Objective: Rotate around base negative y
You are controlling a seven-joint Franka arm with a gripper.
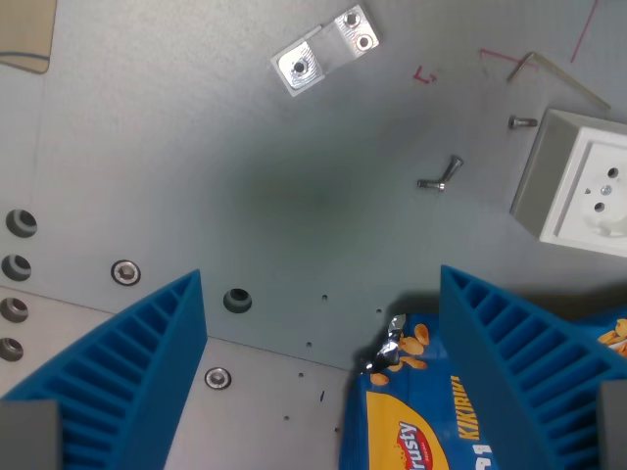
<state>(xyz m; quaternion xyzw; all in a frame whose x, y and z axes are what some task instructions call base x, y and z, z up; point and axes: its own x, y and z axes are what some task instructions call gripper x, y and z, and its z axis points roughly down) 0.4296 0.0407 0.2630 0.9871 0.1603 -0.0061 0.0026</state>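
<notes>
The gripper is spread wide; its two blue ribbed fingers enter from the lower left and lower right of the frame and hold nothing. The task names no object. It is a pure arm motion, a rotation about the base's negative y axis, so there is no task item to locate on the table. Progress cannot be read from a single view: the camera looks down at the grey surface at a slight slant, which may mean the rotation is under way, but no reference for the start or end pose is visible, so both the completed and the remaining portion are undetermined. A blue snack bag lies at the bottom centre, next to the right-hand finger; whether it touches that finger cannot be told, and its lower part is cut off by the frame edge. A metal bracket lies at the upper centre. Two bolts lie right of centre, well apart from the gripper. A socket box at the right edge is partly cropped. A tan item at the upper left corner is too cropped to identify. The arm itself is out of view.
</notes>
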